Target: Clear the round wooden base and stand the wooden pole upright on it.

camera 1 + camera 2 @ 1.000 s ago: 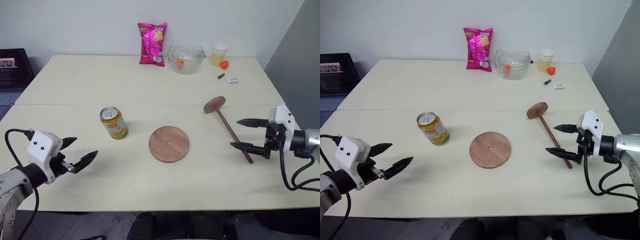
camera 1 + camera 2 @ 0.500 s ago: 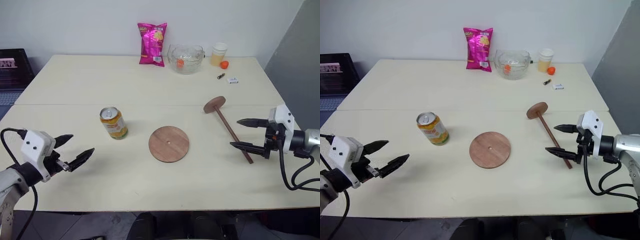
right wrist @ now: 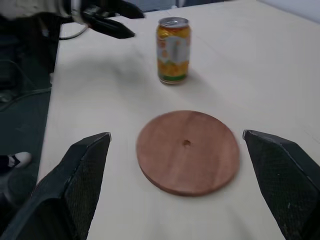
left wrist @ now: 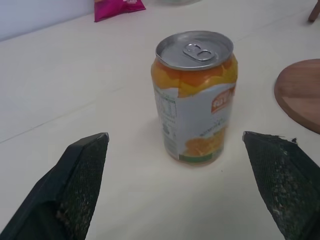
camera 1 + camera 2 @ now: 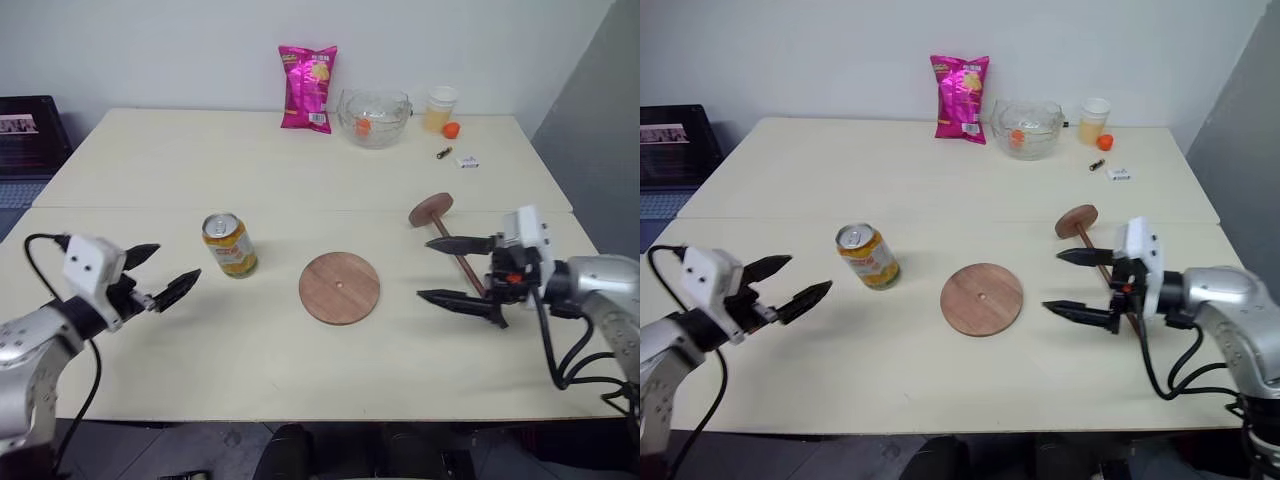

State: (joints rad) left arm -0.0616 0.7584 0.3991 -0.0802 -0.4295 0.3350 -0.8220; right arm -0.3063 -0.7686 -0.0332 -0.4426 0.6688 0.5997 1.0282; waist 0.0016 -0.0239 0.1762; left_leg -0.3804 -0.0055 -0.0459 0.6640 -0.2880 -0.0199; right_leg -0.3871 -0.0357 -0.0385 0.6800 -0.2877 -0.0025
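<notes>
Your left gripper (image 5: 163, 287) spread wide, empty, just short of the can (image 4: 195, 97), your right gripper (image 5: 446, 270) wide too, empty, facing the bare round base (image 3: 187, 151) mid-table, its wrist view misses the pole (image 5: 456, 257), lying flat behind its fingers, disc end pointing away, bowl (image 5: 373, 116) far back.

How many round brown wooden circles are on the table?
2. A flat reddish-brown wooden disc with a centre hole lies in the middle of the table. A smaller disc, fixed to the thin dark rod's end, lies farther back on the right side.
</notes>
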